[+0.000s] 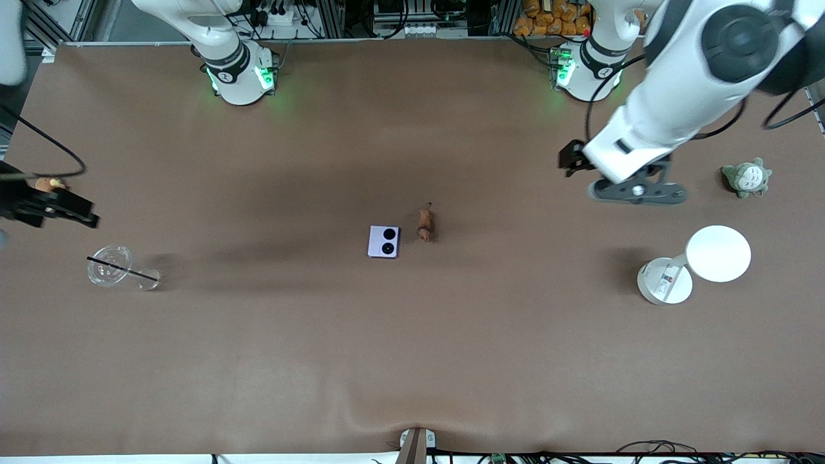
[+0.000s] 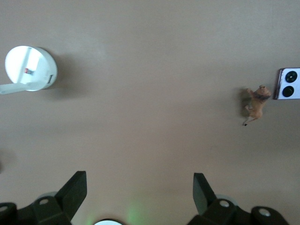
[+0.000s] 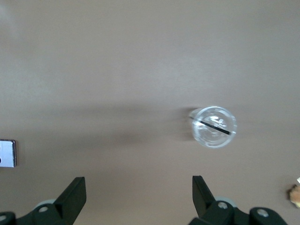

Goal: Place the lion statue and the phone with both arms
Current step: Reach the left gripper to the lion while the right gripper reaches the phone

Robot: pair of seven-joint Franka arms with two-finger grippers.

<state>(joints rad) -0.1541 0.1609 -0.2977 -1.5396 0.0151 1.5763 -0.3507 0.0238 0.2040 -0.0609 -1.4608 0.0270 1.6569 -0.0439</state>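
The pale lavender phone (image 1: 383, 241) lies flat mid-table with its two black camera rings facing up. The small reddish-brown lion statue (image 1: 424, 224) lies right beside it, toward the left arm's end. Both also show in the left wrist view, the phone (image 2: 288, 84) and the lion statue (image 2: 255, 104). The phone's edge shows in the right wrist view (image 3: 7, 153). My left gripper (image 1: 637, 192) (image 2: 139, 180) is open and empty, up over bare table toward the left arm's end. My right gripper (image 1: 61, 209) (image 3: 138, 185) is open and empty, up over the right arm's end of the table.
A clear glass cup with a black straw (image 1: 109, 265) (image 3: 214, 126) lies near the right gripper. A white round-based stand with a white disc (image 1: 665, 280) (image 2: 30, 68) and a grey-green plush toy (image 1: 746, 177) sit at the left arm's end.
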